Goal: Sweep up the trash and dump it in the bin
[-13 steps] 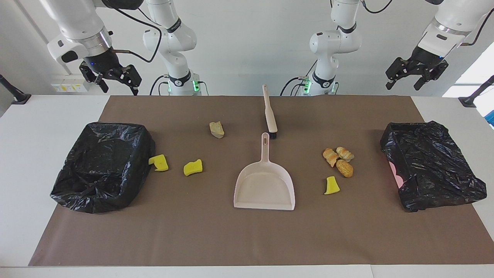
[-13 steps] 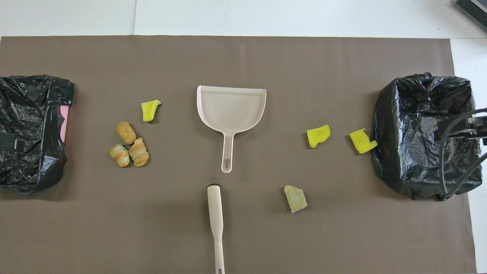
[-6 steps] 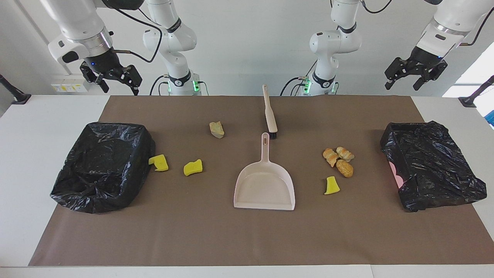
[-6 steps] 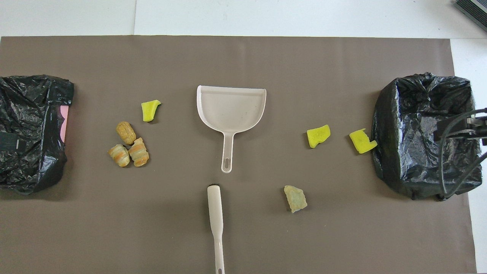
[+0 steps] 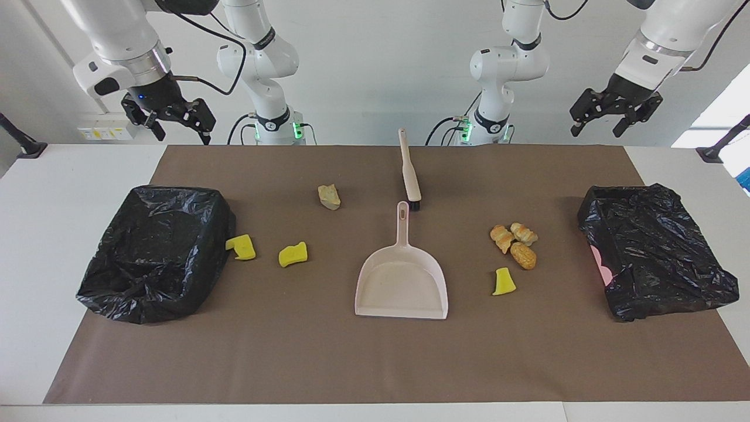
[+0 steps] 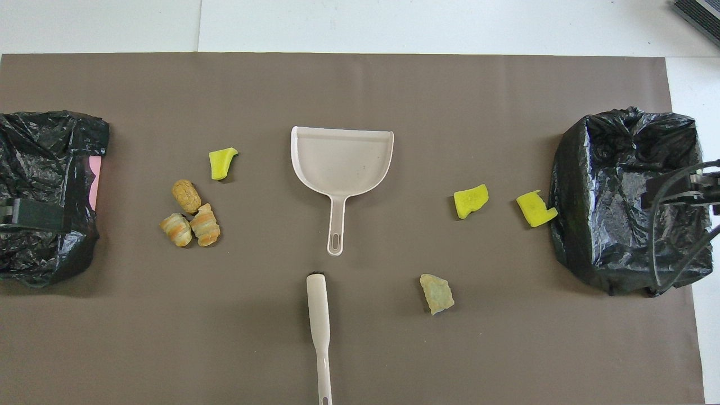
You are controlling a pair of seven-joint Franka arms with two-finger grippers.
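Observation:
The trash lies scattered on the brown mat: two yellow sponge wedges (image 5: 241, 247) (image 5: 293, 254) beside the black-bagged bin (image 5: 117, 293) at the right arm's end. A pale lump (image 5: 329, 197) lies nearer the robots. Three tan lumps (image 5: 514, 243) and a third yellow wedge (image 5: 503, 282) lie toward the other bin (image 5: 674, 293). A beige dustpan (image 5: 402, 284) sits mid-mat, the brush (image 5: 409, 170) just past its handle tip. My left gripper (image 5: 597, 124) and right gripper (image 5: 181, 132) both hang open and empty, high over the two bins.
The mat (image 6: 360, 349) covers most of the white table. In the overhead view a dark part of the left gripper (image 6: 34, 214) shows over one bin and the right gripper's cables (image 6: 675, 194) over the other.
The left gripper has drifted toward the table's middle. The right gripper has barely shifted. Nothing on the mat has moved.

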